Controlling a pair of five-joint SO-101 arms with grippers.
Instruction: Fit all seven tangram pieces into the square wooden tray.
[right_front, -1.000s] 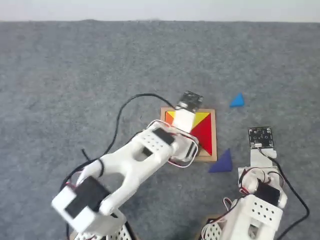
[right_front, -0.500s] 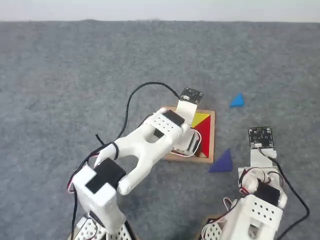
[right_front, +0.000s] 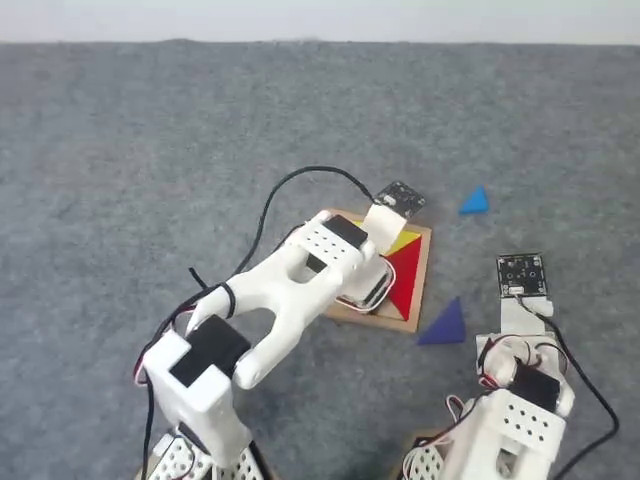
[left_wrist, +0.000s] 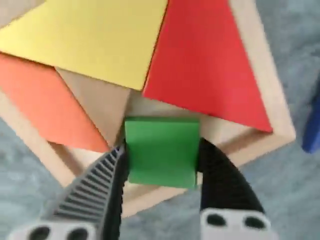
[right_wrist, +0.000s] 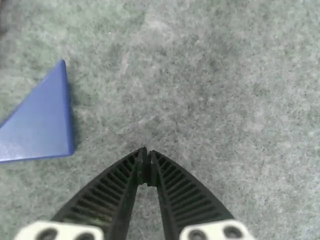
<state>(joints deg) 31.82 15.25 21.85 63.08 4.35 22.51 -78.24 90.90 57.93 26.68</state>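
Tray (right_front: 424, 275) lies right of centre in the high view, turned slightly askew, on the grey mat (right_front: 150, 150). You have open mat across the upper left and along the top of the frame. Room is tighter on the right: the dark blue triangle (right_front: 445, 324) lies just off the tray's lower right corner, apart from it, and the small blue triangle (right_front: 474, 201) lies up and to the right, well apart. The left arm reaches across from lower left and covers the tray's left part. Your left gripper (left_wrist: 161, 149) grips the green square (left_wrist: 161, 152) on two opposite sides, one jaw against each. The square sits squarely between the fingertips, above the bare strip of tray floor (left_wrist: 100, 105) and partly across the tray's rim. I cannot tell whether it touches the floor. In the tray, the yellow triangle (left_wrist: 95, 35) and the red triangle (left_wrist: 205, 65) meet edge to edge. The orange piece (left_wrist: 45, 100) lies against the yellow one, with bare floor between it and the red. Your right gripper (right_wrist: 146, 159) is at lower right of the high view, jaws pressed together on nothing, over bare mat, with the dark blue triangle nearby and untouched.
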